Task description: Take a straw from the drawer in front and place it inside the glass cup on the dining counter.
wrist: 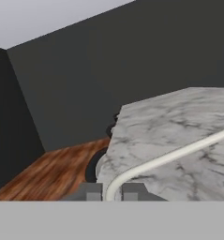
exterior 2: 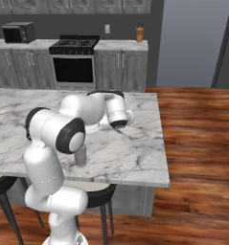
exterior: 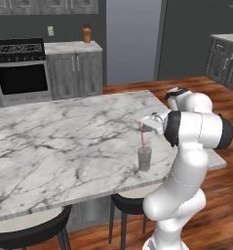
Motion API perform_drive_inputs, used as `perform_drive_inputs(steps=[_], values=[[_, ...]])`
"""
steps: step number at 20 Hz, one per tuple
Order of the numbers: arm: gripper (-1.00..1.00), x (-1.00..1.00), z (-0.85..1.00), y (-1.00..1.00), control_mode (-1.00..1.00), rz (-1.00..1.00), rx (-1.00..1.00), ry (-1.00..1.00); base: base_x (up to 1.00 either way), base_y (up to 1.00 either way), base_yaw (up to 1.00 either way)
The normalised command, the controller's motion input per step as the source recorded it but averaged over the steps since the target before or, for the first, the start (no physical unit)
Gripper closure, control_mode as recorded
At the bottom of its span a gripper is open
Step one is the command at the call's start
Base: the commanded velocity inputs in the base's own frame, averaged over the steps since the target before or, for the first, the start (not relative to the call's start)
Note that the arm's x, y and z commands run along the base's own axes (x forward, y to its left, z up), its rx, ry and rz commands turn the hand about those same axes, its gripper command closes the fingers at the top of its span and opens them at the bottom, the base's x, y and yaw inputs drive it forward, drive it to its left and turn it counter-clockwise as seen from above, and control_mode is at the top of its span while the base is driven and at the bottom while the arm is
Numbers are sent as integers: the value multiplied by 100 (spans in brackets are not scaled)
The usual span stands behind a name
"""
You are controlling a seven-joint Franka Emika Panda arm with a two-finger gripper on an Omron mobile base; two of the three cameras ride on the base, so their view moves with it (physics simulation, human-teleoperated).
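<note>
Straw (exterior: 142,139) held at mouth of cup (exterior: 145,159), on counter (exterior: 64,146)

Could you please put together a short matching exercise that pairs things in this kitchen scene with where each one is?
Things:
1. straw
2. glass cup
3. gripper
4. stove

Places:
A. against the back wall
B. held upright at the cup's mouth
C. shut on the straw's top end
D. on the dining counter, near its front edge

Pairs: 1-B, 2-D, 3-C, 4-A
</note>
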Motion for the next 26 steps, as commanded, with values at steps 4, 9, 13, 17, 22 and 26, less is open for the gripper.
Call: perform_drive_inputs(steps=[4,9,13,17,22,26], values=[[100,0,-14,0,-100,7,4,-1,0,0,0],[100,-21,-25,0,-100,1,0,0,0,0,0],[100,-24,-26,0,-100,0,0,0,0,0,0],[100,-11,-23,0,-100,0,0,0,0,0,0],[-100,-1,-16,0,-100,0,0,-1,0,0,0],[-100,0,-2,-11,-100,0,0,-7,0,0,0]])
